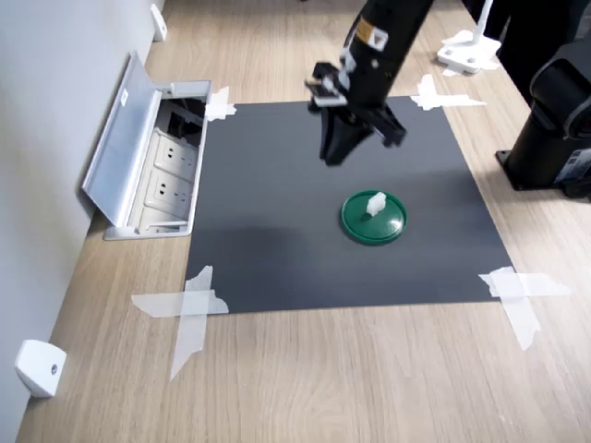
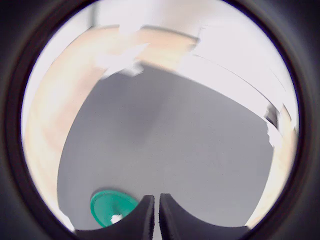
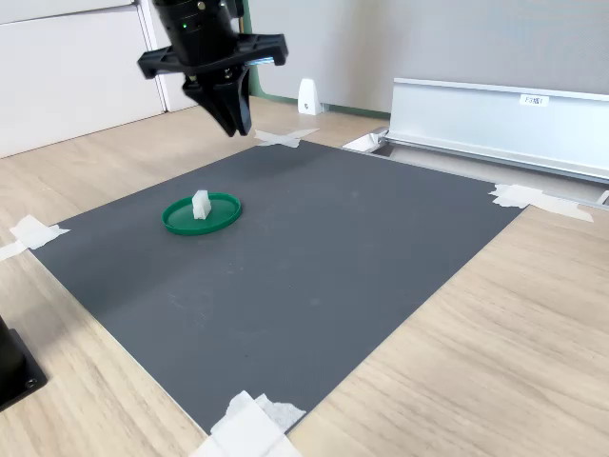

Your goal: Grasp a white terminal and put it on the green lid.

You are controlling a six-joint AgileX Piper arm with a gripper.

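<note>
Green lid (image 1: 374, 220) on the dark mat (image 1: 277, 231) carries the white terminal (image 1: 374, 204), standing upright on it | my gripper (image 1: 338, 152) hangs above the mat beside the lid, fingers pressed together, holding nothing | risk, I judge: dropping back low could clip the lid and topple the terminal | count: one lid, one terminal, one gripper
</note>
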